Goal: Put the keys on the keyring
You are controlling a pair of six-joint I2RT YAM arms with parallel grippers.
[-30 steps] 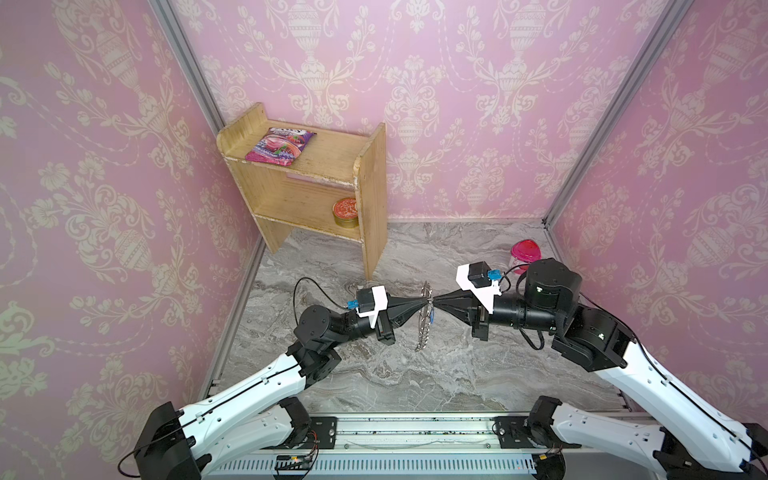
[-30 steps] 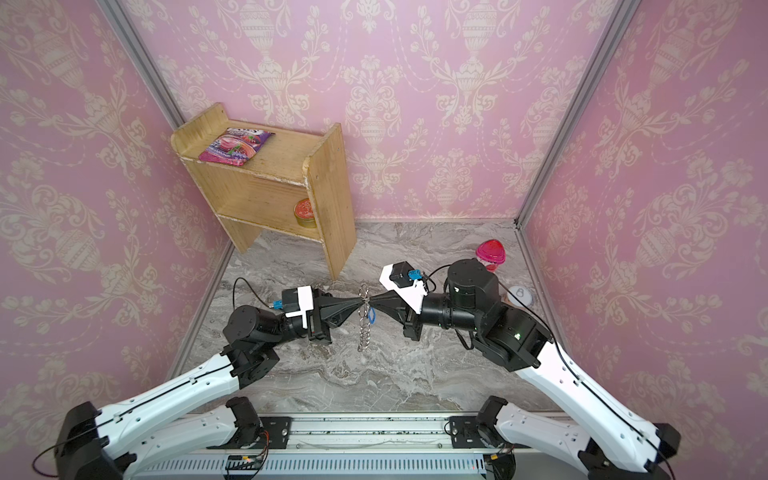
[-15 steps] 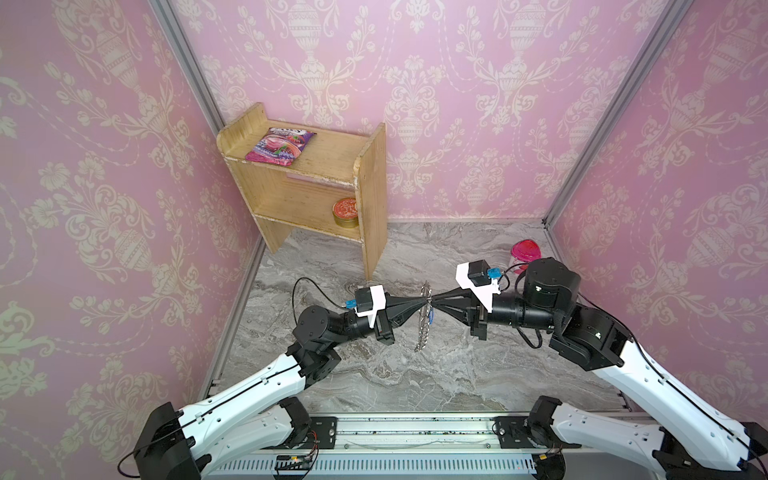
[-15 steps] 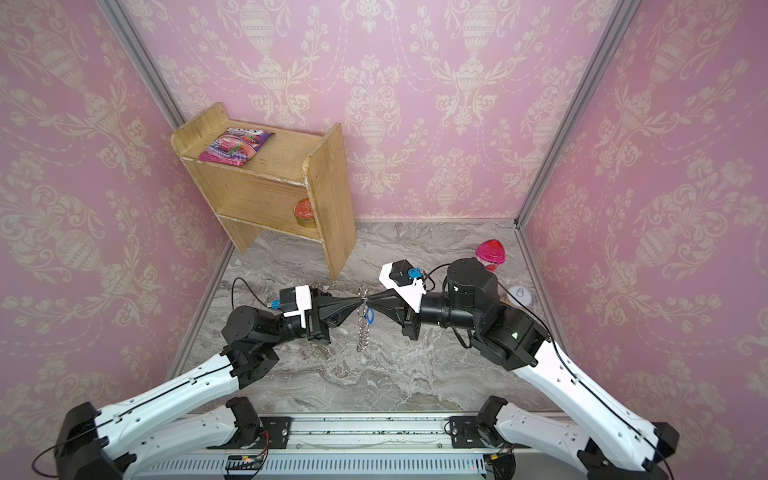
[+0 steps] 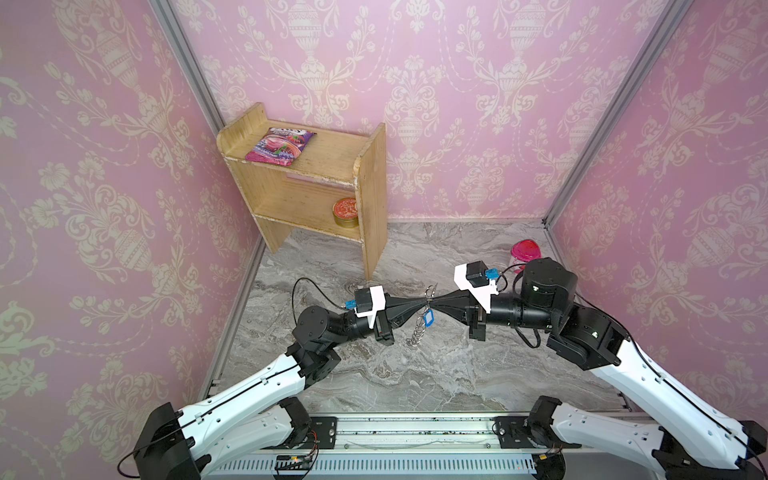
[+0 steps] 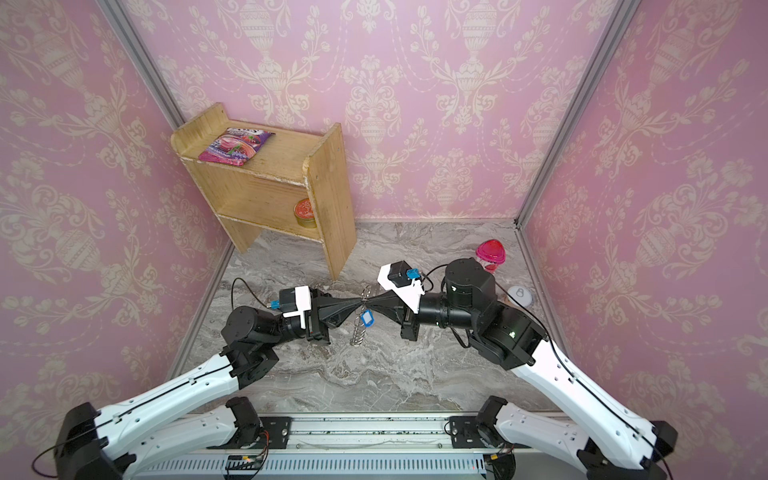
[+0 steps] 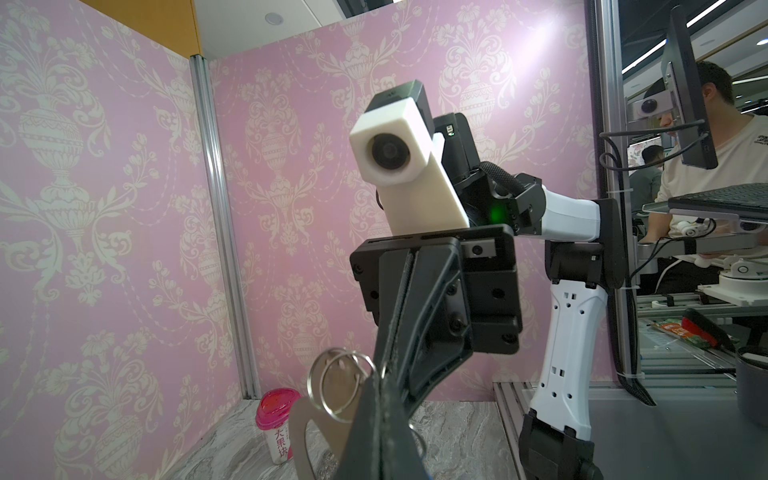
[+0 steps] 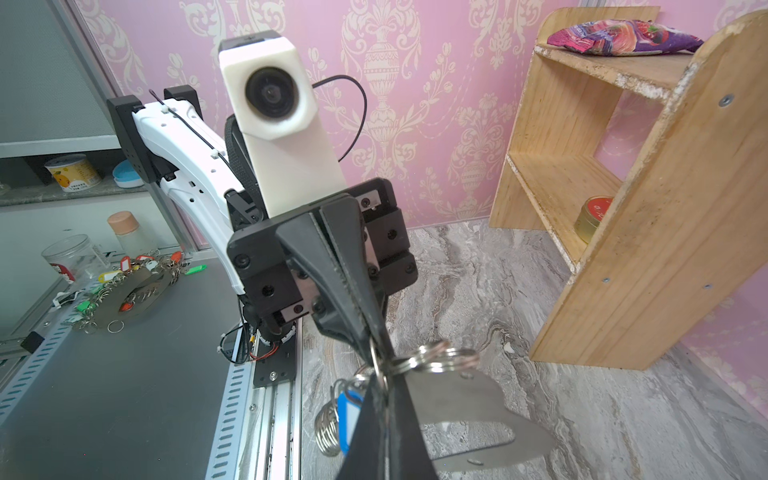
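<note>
Both grippers meet tip to tip above the middle of the marble floor. The keyring, a flat grey metal plate with rings along one edge, hangs edge-on between them. My left gripper is shut on the plate's edge beside two rings. From the other side, my right gripper is shut on a thin ring of the keys. The keys' blue tag dangles just below. The plate and its stacked rings show in the right wrist view.
A wooden shelf stands at the back left with a snack packet on top and a red tin below. At the back right are a pink-lidded bottle and a small white round thing.
The right gripper has edged slightly toward the left one at the plate. The left arm has stayed where it was, but the plate has tilted, its lower end swinging to the left.
</note>
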